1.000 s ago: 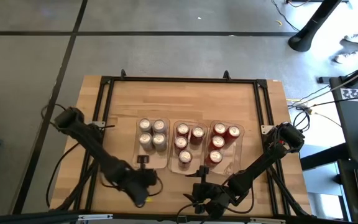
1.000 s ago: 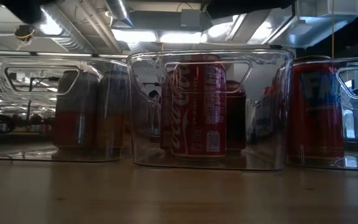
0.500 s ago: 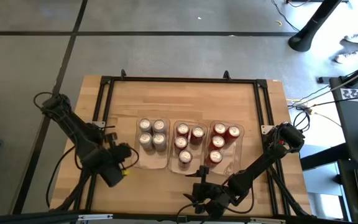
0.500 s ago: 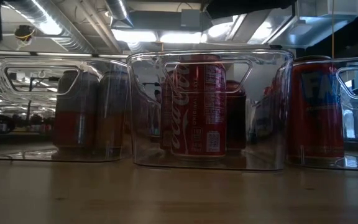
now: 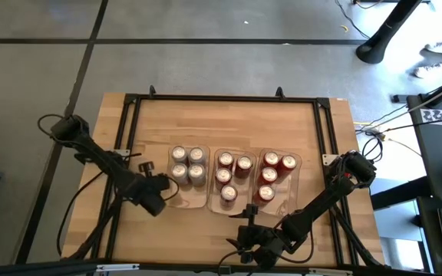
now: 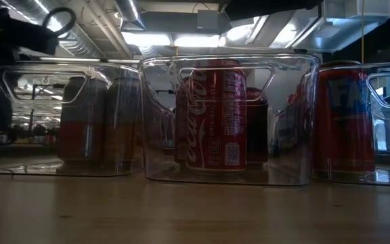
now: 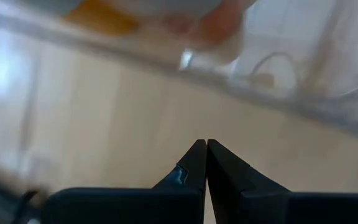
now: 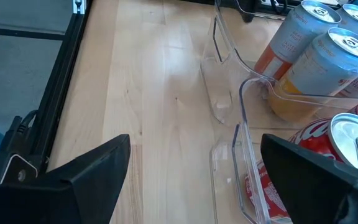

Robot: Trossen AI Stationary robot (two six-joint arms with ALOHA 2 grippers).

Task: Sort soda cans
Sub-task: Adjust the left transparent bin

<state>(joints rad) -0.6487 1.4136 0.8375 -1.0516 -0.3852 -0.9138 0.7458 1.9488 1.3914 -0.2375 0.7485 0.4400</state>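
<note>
Soda cans stand upright in three clear trays side by side mid-table. The left tray [image 5: 188, 184] holds several silver-grey cans [image 5: 188, 165]. Several red cans [image 5: 232, 176] fill the middle tray and several more red cans [image 5: 276, 175] the right one. In the low view a red can [image 6: 215, 115] stands behind the middle tray's front wall. My left gripper [image 5: 156, 201] [image 7: 205, 146] hangs shut over bare wood by the left tray's near left corner, holding nothing. My right gripper [image 5: 244, 247] [image 8: 194, 168] waits open near the table's near edge, facing the trays.
A black metal frame [image 5: 129, 103] runs around the tabletop. Bare wood [image 5: 221, 123] lies beyond the trays and along the near edge. The middle tray's clear wall [image 8: 229, 93] stands close before my right gripper. Cables and a black stand [image 5: 436, 115] lie off the table's right.
My left gripper, still shut, has swung away from the near edge toward the table's left and far side, sinking and turning as it went. It now hangs beside the left tray's near left corner. The cans and trays have not moved.
</note>
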